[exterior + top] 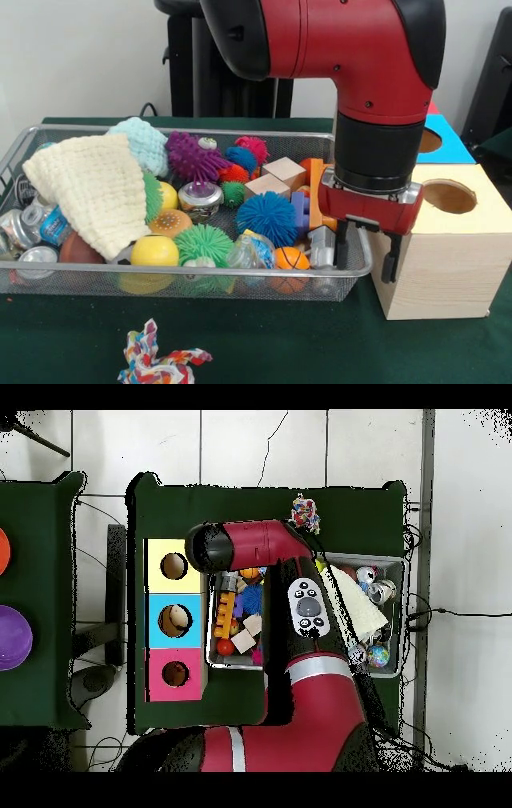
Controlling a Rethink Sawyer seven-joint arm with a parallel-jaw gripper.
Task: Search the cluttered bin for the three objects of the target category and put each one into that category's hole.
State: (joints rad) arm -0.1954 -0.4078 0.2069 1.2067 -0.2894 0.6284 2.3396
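The wire mesh bin (184, 273) fills the left and middle of the front view, packed with toys; in the overhead view its rim (390, 560) shows to the right of the arm. My gripper (366, 254) hangs over the bin's right end, beside the yellow-topped box (448, 240). It is open and empty, one finger (342, 244) inside the rim and the other in front of the box. The red-topped box's hole (175, 674) shows in the overhead view, the row's end box nearest the robot's base. In the front view only a sliver of that box (433, 108) shows.
The blue-topped box (445, 140) stands between the yellow and red ones. The bin holds a cream cloth (88, 192), a blue spiky ball (266, 218), a yellow ball (154, 250), wooden blocks (276, 178) and cans (32, 228). A rope toy (160, 360) lies on the green table.
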